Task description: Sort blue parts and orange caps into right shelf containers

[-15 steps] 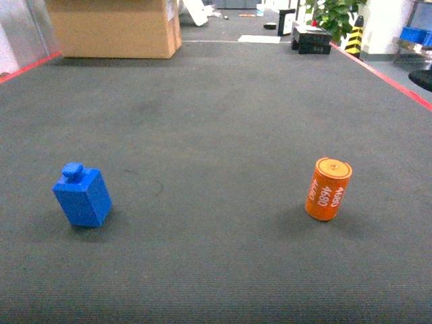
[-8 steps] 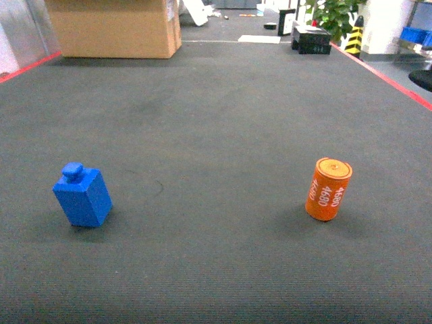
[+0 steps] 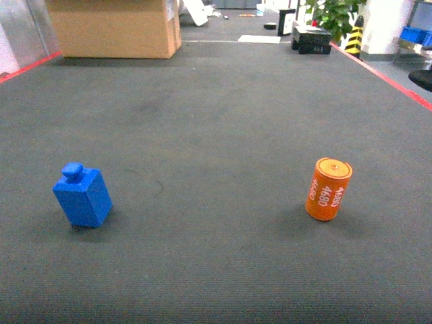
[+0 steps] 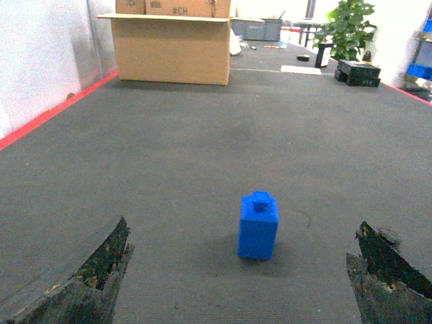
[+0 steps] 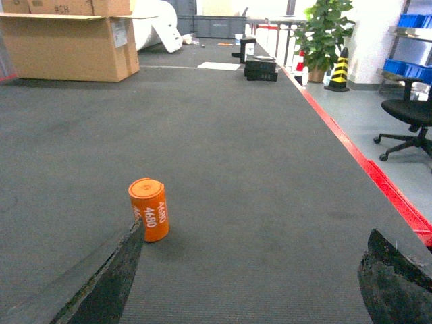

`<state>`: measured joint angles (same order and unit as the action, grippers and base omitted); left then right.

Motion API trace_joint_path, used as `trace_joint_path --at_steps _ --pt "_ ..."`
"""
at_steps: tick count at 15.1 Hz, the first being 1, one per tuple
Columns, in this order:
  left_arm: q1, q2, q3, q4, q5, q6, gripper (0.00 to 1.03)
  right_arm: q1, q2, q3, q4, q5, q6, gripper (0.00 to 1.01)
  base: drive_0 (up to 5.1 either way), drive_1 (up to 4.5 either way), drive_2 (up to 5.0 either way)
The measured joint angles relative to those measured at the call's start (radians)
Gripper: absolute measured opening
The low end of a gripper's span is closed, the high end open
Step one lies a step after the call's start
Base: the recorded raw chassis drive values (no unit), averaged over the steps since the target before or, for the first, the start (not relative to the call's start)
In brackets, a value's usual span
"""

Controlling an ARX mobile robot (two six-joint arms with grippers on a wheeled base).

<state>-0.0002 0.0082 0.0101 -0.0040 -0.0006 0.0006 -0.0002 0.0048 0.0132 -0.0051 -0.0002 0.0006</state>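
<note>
Progress: nothing sorted yet (both pieces sat loose on the floor).
Blue part [image 3: 82, 196]: well left of the orange cap [image 3: 329, 189].
My left gripper [image 4: 236, 277]: spread wide, empty.
My right gripper [image 5: 250, 277]: likewise.

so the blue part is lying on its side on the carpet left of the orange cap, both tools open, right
Not quite. The blue part stands upright, its knob on top, as the left wrist view shows. The rest holds: it is on the carpet left of the orange cap, and both the left tool and right tool are open.
</note>
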Motion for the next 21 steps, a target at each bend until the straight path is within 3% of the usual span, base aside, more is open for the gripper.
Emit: trace_joint_path --at_steps 12,13,14,15,16,17,18,19,21 --pt "0.000 0.000 0.000 0.000 0.000 0.000 0.98 0.000 0.000 0.000 0.000 0.000 0.000 0.98 0.0 0.00 0.0" --pt "-0.019 0.010 0.001 -0.003 -0.050 0.004 0.98 0.017 0.008 0.000 0.019 0.046 -0.009 0.98 0.0 0.00 0.0" --pt "-0.153 0.168 0.017 0.127 -0.293 0.009 0.98 0.142 0.130 0.000 0.188 0.282 -0.043 0.98 0.0 0.00 0.0" --pt "-0.213 0.357 0.049 0.292 -0.383 0.018 0.98 0.212 0.323 0.002 0.360 0.375 -0.062 0.98 0.0 0.00 0.0" --pt "-0.209 0.561 0.103 0.474 -0.385 0.026 0.98 0.250 0.544 0.029 0.548 0.396 -0.065 0.98 0.0 0.00 0.0" --pt "-0.210 0.767 0.180 0.637 -0.346 0.022 0.98 0.290 0.772 0.103 0.733 0.388 -0.061 0.98 0.0 0.00 0.0" --pt "-0.233 0.959 0.259 0.751 -0.330 0.006 0.98 0.337 0.985 0.194 0.872 0.388 -0.053 0.98 0.0 0.00 0.0" --pt "-0.243 1.135 0.322 0.818 -0.315 -0.002 0.98 0.354 1.175 0.269 0.953 0.375 -0.042 0.98 0.0 0.00 0.0" --pt "-0.243 1.385 0.390 0.877 -0.313 -0.027 0.98 0.355 1.434 0.356 0.998 0.367 -0.006 0.98 0.0 0.00 0.0"
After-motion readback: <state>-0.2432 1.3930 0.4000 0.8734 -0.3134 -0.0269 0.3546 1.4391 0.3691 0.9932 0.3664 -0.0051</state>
